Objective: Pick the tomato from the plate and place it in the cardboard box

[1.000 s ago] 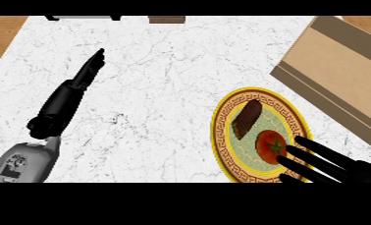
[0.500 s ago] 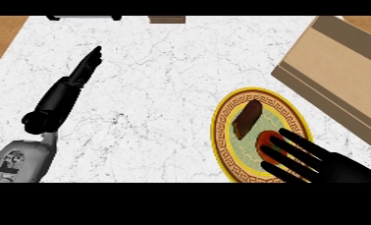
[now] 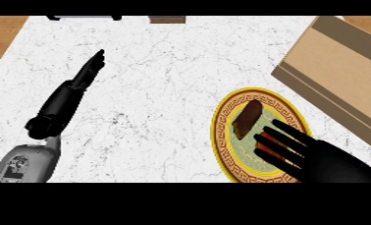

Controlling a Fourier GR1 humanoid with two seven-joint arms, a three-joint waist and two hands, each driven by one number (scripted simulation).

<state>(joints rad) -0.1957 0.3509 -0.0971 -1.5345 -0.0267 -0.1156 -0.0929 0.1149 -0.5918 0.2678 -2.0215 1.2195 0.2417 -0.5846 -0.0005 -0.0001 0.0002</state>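
Note:
A yellow-rimmed plate [image 3: 226, 129] lies at the lower right of the marble counter. On it sits a dark brown piece of food [image 3: 249, 116]. My right hand [image 3: 319, 159] is over the plate's near half with fingers spread and straight, covering the red tomato [image 3: 265, 143], of which only red slivers show between the fingers. The cardboard box [image 3: 326, 67] stands at the right edge, beyond the plate. My left hand [image 3: 69, 96] rests open at the left, fingers pointing away.
A small brown object [image 3: 167, 19] and a dark bar [image 3: 83, 17] lie along the counter's far edge. Wooden surface shows at the top left corner [image 3: 11, 27].
My right hand has moved forward over the plate and now covers the tomato, which was plainly visible a second ago. The left hand has barely shifted.

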